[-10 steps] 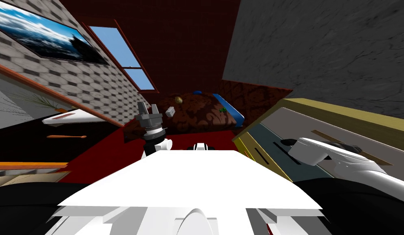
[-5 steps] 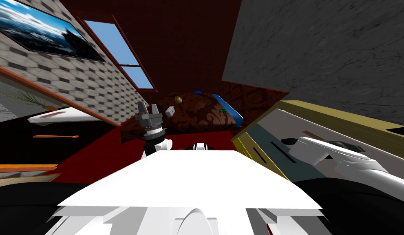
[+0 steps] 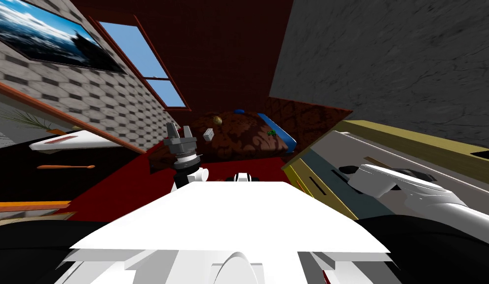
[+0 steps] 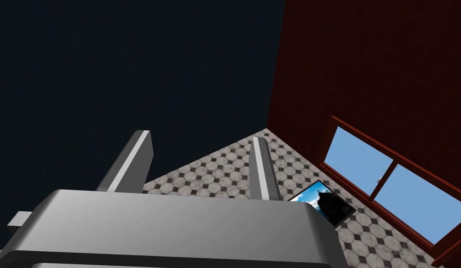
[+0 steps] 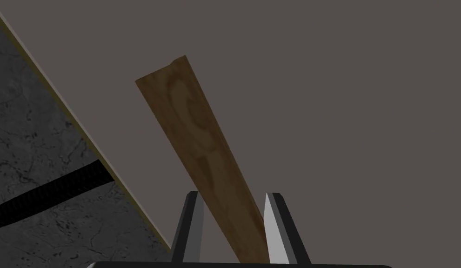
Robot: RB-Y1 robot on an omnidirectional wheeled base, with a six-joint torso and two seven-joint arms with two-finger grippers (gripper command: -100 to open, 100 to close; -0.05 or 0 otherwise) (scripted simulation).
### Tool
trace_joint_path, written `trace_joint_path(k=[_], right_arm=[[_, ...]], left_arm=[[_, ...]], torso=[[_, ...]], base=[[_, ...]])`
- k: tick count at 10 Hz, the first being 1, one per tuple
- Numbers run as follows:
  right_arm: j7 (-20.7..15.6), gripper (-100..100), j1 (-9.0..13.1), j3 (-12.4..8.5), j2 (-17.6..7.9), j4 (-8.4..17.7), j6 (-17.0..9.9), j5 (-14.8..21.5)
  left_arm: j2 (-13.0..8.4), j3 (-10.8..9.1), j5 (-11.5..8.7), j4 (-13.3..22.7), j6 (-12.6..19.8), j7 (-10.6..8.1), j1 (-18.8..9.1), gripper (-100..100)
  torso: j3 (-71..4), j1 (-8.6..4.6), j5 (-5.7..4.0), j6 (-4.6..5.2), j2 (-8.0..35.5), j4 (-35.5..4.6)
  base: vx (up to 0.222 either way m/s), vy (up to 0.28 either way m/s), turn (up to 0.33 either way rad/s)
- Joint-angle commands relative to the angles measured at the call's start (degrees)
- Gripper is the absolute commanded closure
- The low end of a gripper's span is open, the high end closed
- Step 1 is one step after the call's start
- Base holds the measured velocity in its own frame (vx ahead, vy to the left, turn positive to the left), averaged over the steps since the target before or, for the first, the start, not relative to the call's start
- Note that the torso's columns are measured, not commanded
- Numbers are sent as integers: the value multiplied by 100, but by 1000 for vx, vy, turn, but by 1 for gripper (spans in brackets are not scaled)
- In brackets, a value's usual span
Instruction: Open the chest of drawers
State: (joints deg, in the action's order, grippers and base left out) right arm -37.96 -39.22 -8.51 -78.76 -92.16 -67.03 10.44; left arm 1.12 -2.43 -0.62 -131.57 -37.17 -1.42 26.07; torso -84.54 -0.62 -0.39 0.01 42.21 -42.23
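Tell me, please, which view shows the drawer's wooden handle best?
The right wrist view: the wooden handle lies close, its near end between the right gripper's fingers, against the grey drawer front. The head view gives a thin brown sliver by the right arm; the left wrist view faces away.

Two claws are counted: the left claw (image 3: 179, 129) and the right claw (image 5: 234, 195), each with two fingers. One chest of drawers (image 3: 411, 140) is seen, with one wooden handle (image 5: 197, 135) and two dark slots (image 3: 316, 186). One window (image 3: 139, 54) with two panes and one picture (image 3: 46, 37) are counted. One bed (image 3: 238, 145) is seen, with four small things on it: one yellow ball (image 3: 217, 120), one white box (image 3: 207, 133), one green thing (image 3: 272, 133) and one blue thing (image 3: 239, 111).
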Motion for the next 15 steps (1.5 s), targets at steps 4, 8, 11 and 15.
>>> trace_joint_path(k=[4, 8, 11, 15], right_arm=[[0, 100, -25, 25, 1, -151, -94, -9], [-292, -100, -75, -347, -475, -516, -346, -436], [-466, -100, -106, -555, -744, -739, -489, -705], [-552, 0, -105, -582, -850, -821, -522, -856]], left_arm=[[0, 0, 0, 0, 0, 0, 0, 0], [-1, -1, 0, 0, 0, 0, 0, 0], [-1, -1, 0, 0, 0, 0, 0, 0], [0, 0, 0, 0, 0, 0, 0, 0]], torso=[[9, 17, -6, 9, 11, 0], [-4, 14, 21, 1, 5, -4], [-3, 79, 56, -6, 11, -10], [1, 113, 83, 0, 24, -20]], base=[[-2, 85, -12], [-6, 32, -91], [-7, -24, -80], [-2, -2, -33]])
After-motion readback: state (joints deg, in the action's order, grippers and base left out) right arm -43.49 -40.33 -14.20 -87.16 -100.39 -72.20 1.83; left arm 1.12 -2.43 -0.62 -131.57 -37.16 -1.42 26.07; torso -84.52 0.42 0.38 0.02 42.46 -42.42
